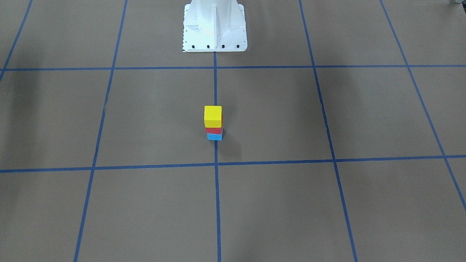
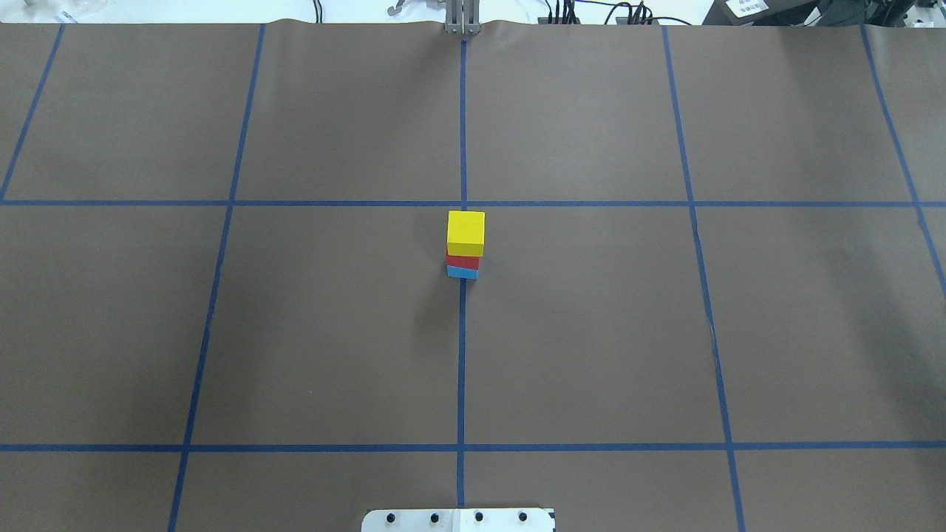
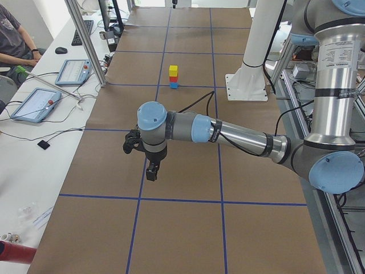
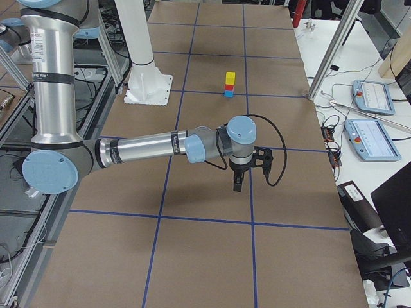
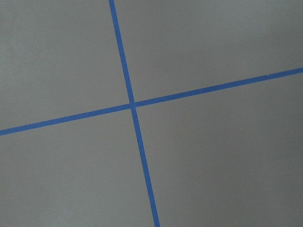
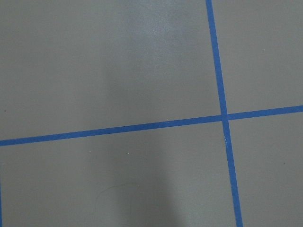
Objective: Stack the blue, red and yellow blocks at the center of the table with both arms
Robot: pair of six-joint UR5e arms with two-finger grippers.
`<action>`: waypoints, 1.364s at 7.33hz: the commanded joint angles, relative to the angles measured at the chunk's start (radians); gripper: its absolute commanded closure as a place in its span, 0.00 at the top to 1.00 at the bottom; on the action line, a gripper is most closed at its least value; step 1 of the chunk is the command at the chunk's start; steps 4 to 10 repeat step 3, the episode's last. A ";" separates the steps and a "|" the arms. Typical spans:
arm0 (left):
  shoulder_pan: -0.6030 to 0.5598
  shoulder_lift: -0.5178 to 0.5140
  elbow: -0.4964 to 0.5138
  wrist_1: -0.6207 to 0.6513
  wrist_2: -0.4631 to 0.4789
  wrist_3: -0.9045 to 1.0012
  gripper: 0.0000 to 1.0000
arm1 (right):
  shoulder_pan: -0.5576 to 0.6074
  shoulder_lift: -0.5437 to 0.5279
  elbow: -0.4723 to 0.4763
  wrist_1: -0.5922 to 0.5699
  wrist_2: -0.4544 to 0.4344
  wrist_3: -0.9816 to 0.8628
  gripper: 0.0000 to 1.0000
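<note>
A stack stands at the table's centre on the blue tape line: the yellow block (image 1: 213,115) on the red block (image 1: 213,130) on the blue block (image 1: 214,137). It also shows in the overhead view, with the yellow block (image 2: 465,232) on top. My left gripper (image 3: 151,174) hangs over the table far from the stack, at the robot's left end. My right gripper (image 4: 236,185) hangs likewise at the right end. Both show only in side views, so I cannot tell whether they are open or shut. The wrist views show only brown paper and tape lines.
The white robot pedestal (image 1: 214,29) stands behind the stack. Tablets (image 3: 34,104) and cables lie on the white bench beside the table, where an operator (image 3: 14,40) sits. An aluminium post (image 3: 85,43) stands at the table's edge.
</note>
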 commanded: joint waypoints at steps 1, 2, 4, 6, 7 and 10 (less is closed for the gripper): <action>0.000 0.002 -0.003 0.001 -0.001 0.002 1.00 | 0.000 0.009 -0.001 0.000 0.000 0.001 1.00; 0.000 0.002 -0.003 0.000 -0.001 0.002 1.00 | 0.000 0.009 -0.003 0.000 0.000 0.001 1.00; 0.000 0.000 -0.004 0.000 -0.001 0.002 1.00 | 0.000 0.007 -0.004 0.000 0.003 0.000 1.00; 0.000 0.000 -0.004 0.000 -0.001 0.002 1.00 | 0.000 0.007 -0.004 0.000 0.003 0.000 1.00; 0.000 0.000 -0.004 0.000 -0.001 0.002 1.00 | 0.000 0.007 -0.004 0.000 0.003 0.000 1.00; 0.000 0.000 -0.004 0.000 -0.001 0.002 1.00 | 0.000 0.007 -0.004 0.000 0.003 0.000 1.00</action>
